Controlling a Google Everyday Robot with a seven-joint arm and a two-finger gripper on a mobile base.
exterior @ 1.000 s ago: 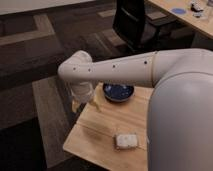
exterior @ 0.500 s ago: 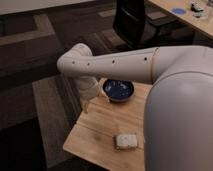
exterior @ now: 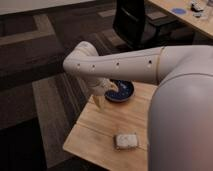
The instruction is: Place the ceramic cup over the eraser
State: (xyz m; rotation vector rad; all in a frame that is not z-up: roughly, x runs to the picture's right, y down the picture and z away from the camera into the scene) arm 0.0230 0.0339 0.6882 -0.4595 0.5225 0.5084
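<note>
A squat pale whitish-grey object, which looks like the eraser, sits on the wooden table near its front edge. My gripper hangs from the bent white arm over the table's back left part. It is just left of the dark-blue bowl and well behind the eraser. The wrist covers the bowl's left rim.
A black office chair stands behind the table on the striped dark carpet. A long desk with small items runs along the top right. The table's left and front edges drop to the floor. My white body fills the right side.
The gripper has shifted to the right, closer to the dark-blue bowl, and the elbow has moved right with it. The pale eraser and the bowl have not moved.
</note>
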